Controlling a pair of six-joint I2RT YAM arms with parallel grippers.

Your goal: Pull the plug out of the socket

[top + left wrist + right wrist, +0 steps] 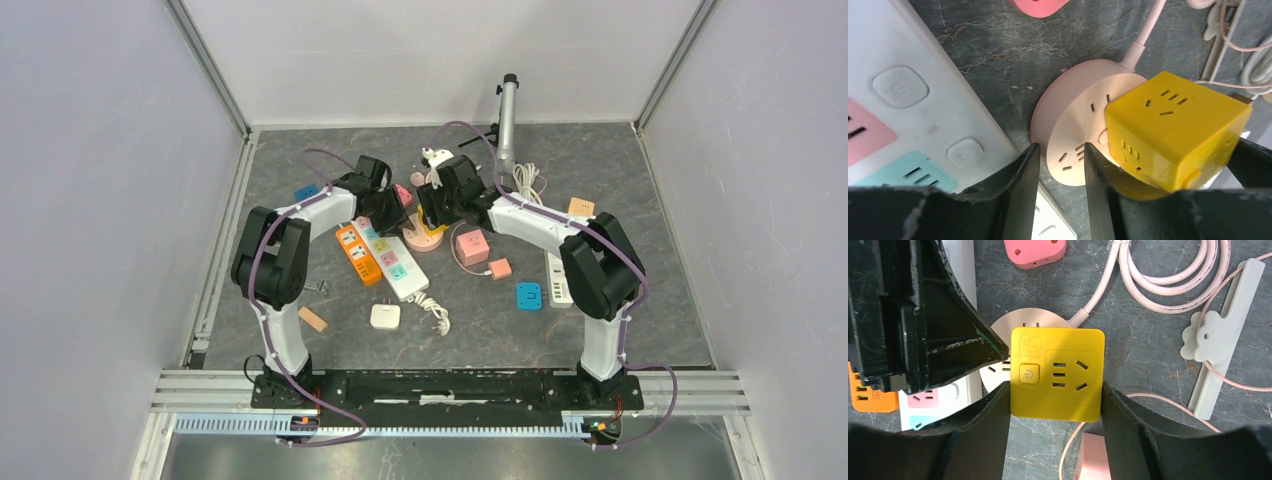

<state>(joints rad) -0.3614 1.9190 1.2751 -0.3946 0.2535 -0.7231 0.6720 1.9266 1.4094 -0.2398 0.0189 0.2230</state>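
Note:
A yellow cube plug [1055, 372] sits plugged on top of a round pink socket [1073, 120] whose pink cable runs away to the back. My right gripper [1055, 390] is shut on the yellow cube, one finger flat against each side. My left gripper [1059, 146] stands with a narrow gap between its fingers, straddling the near rim of the pink socket beside the yellow cube [1173, 130]; its right finger lies over the disc. In the top view both grippers [400, 212] [432, 212] meet over the pink socket [425, 241] and hide most of the cube.
A white power strip [392, 257] with coloured outlets and an orange strip [358, 253] lie just left of the socket. A pink cube [472, 246], a blue cube [528, 296], a white adapter [385, 316], a coiled pink cable [1168, 270] and a grey cylinder [507, 115] lie around.

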